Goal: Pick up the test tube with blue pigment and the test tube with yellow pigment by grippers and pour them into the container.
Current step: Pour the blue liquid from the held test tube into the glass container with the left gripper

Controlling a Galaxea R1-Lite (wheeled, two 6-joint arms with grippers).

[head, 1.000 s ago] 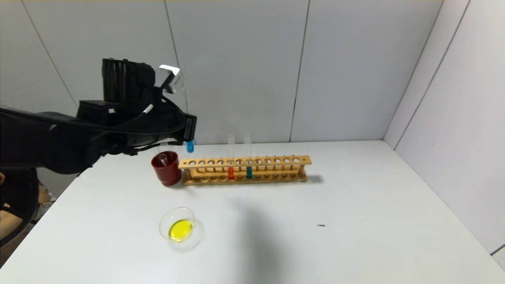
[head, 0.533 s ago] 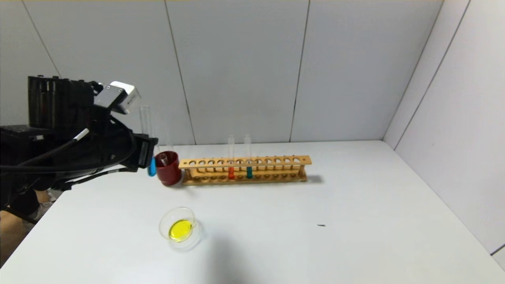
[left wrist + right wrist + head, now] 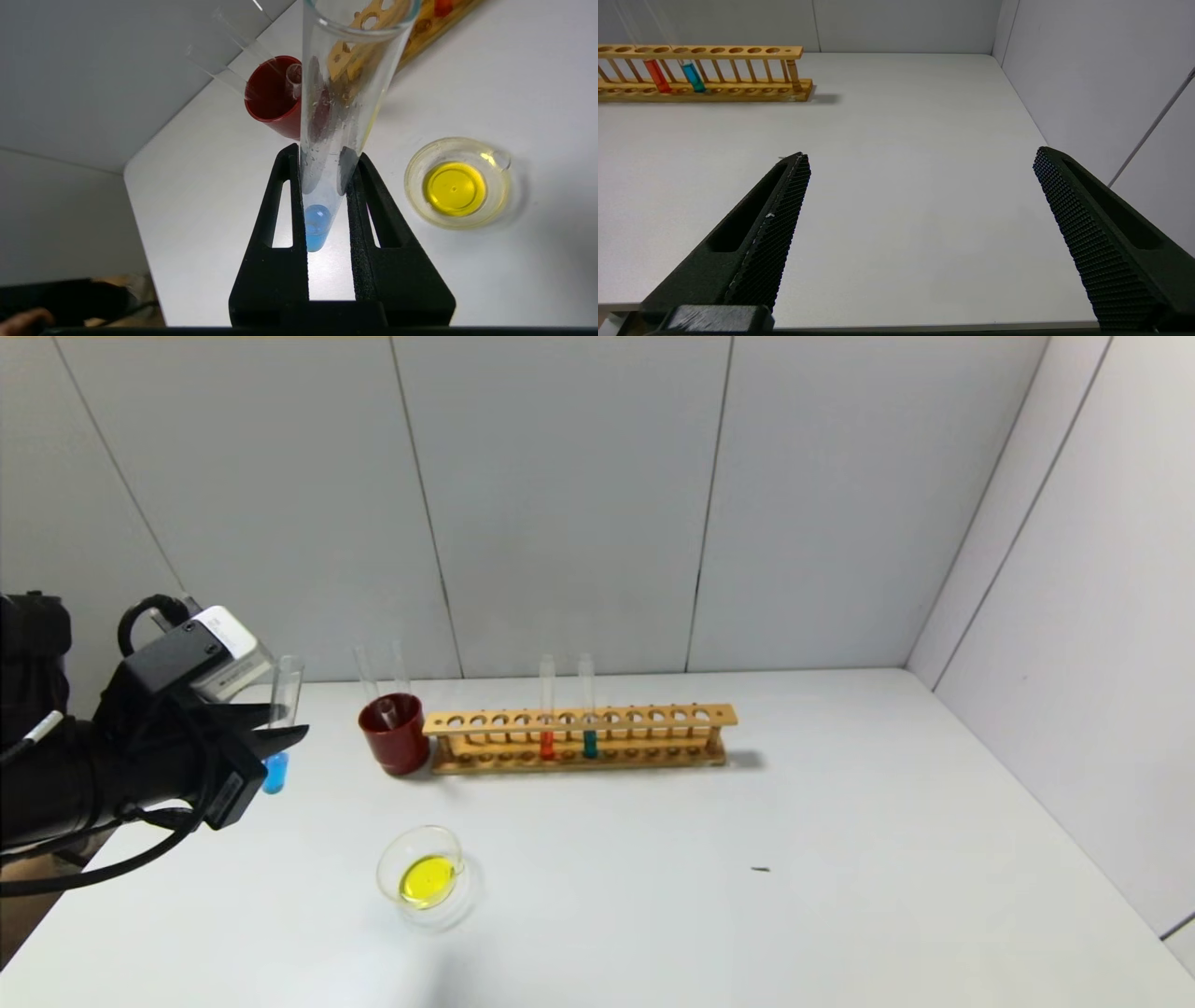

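My left gripper (image 3: 280, 728) is shut on a clear test tube with blue liquid (image 3: 276, 767) at its round end, held nearly upright above the table's left side. In the left wrist view the tube with blue liquid (image 3: 317, 226) sits between the two black fingers (image 3: 275, 224). The container (image 3: 422, 870), a small clear glass dish, holds yellow liquid and sits near the front, to the right of the gripper; it also shows in the left wrist view (image 3: 455, 186). No tube with yellow liquid is in view. My right gripper (image 3: 920, 163) is open and empty above the table's near right edge.
A dark red cup (image 3: 394, 733) with empty glass tubes stands behind the dish. Beside it a wooden rack (image 3: 579, 739) holds an orange tube (image 3: 547, 743) and a teal tube (image 3: 589, 743). Grey walls bound the table at the back and right.
My left gripper has carried the blue tube from above the red cup leftward, downward and toward the table's front left. The dish and rack have not moved.
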